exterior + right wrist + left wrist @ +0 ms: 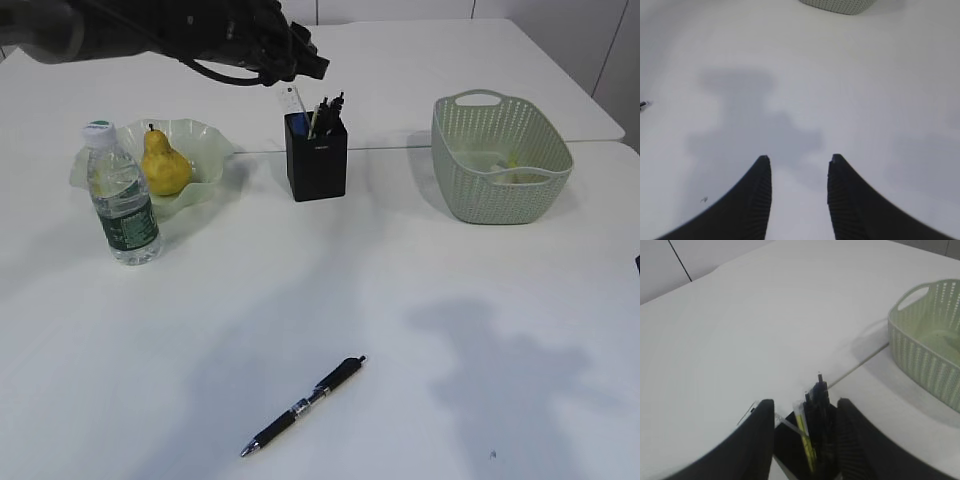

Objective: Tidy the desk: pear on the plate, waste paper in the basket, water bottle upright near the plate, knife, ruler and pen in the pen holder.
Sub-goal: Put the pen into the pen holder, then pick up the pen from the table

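Note:
The yellow pear (165, 165) lies in the pale green plate (205, 140), with the water bottle (122, 200) upright just in front. The black pen holder (316, 160) holds dark pens, the clear ruler (292, 100) and a yellow-striped item (802, 432); I cannot tell which is the knife. My left gripper (805, 402) hovers open just above the holder, its fingers above the ruler (790, 422) and pens, gripping nothing. One black pen (305, 405) lies on the table at the front. Waste paper (507, 162) shows inside the green basket (500, 200). My right gripper (799, 158) is open over bare table.
A seam between two white tabletops (400, 147) runs behind the holder and basket. The basket (925, 340) stands to the right of the left gripper. The pen's clicker end shows at the left edge of the right wrist view.

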